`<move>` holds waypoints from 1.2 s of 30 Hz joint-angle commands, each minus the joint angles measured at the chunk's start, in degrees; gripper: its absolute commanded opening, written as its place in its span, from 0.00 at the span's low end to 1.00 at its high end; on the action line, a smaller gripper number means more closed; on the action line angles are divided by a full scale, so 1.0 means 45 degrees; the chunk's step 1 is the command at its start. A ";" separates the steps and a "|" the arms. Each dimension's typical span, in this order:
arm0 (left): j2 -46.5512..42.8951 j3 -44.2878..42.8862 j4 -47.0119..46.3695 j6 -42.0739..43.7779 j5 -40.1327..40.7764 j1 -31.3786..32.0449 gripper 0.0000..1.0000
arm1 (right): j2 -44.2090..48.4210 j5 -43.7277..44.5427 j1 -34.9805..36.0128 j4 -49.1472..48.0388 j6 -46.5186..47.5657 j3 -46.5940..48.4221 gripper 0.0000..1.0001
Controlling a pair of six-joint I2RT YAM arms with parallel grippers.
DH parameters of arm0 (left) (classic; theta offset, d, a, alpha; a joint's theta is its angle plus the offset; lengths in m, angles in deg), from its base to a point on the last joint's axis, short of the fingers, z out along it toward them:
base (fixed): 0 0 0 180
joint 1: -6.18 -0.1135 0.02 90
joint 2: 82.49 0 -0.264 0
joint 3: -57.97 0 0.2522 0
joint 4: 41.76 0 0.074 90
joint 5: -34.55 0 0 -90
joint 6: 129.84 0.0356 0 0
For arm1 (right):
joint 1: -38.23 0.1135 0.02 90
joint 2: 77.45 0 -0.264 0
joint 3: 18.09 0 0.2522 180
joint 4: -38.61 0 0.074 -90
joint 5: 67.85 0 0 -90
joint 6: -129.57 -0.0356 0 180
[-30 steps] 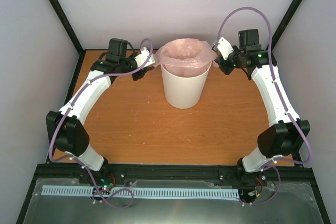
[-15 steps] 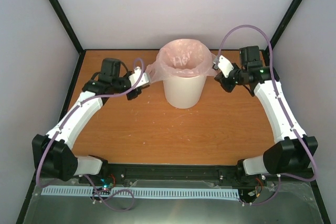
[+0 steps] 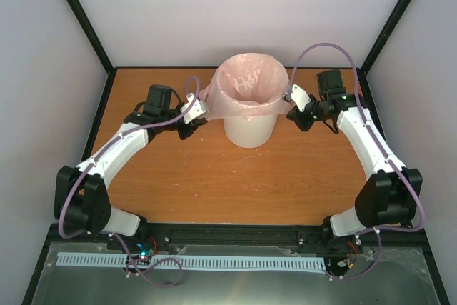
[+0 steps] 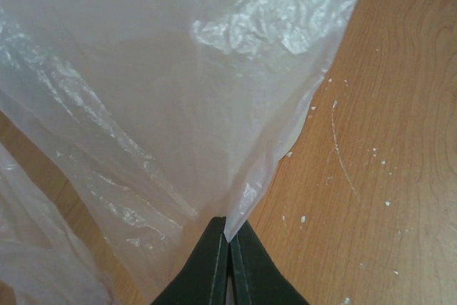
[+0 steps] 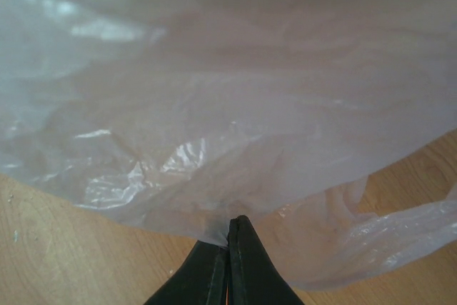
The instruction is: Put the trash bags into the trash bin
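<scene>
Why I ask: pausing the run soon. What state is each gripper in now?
The left gripper is shut on an edge of the trash bag.
The right gripper is shut on its opposite edge.

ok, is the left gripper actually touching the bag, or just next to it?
Touching. The left wrist view shows the left gripper shut, with the pink bag pinched by its lower edge between the tips.

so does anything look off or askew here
Nothing spilled or torn. The pink bag lines the upright white bin, but its folded-over edge is uneven, stretched into a point by the left gripper; the right gripper pinches the other side. The table has pale scratches and flecks.
</scene>
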 commanded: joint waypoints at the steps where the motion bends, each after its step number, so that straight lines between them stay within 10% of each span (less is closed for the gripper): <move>1: 0.0794 0.0111 -0.1212 -0.0701 0.0057 0.0034 0.01 | -0.0425 0.0034 0.0047 -0.0816 -0.0562 -0.0454 0.03; 10: 0.1902 -0.0503 -0.0255 -0.1090 0.0410 0.0045 0.01 | -0.0339 -0.0125 0.0037 -0.0830 -0.1350 -0.1318 0.03; 14: 0.1124 -0.0456 -0.0032 -0.1451 0.0215 0.0034 0.31 | 0.0222 -0.0155 -0.0009 -0.0363 -0.1350 -0.1104 0.04; 20: -0.0390 -0.0567 0.1063 -0.0507 0.0072 0.0028 0.55 | 0.0747 -0.1039 -0.0032 0.1308 -0.1554 0.0874 0.45; 32: 0.1876 -0.3958 0.1556 -0.3322 -0.1600 -0.2003 0.61 | -0.0863 -0.1353 -0.1499 0.0669 -0.3512 0.3239 0.46; 36: 0.3677 -0.5795 0.1898 -0.4409 -0.2882 -0.2003 0.61 | -0.2222 -0.0879 -0.1711 0.0698 -0.3004 0.4263 0.61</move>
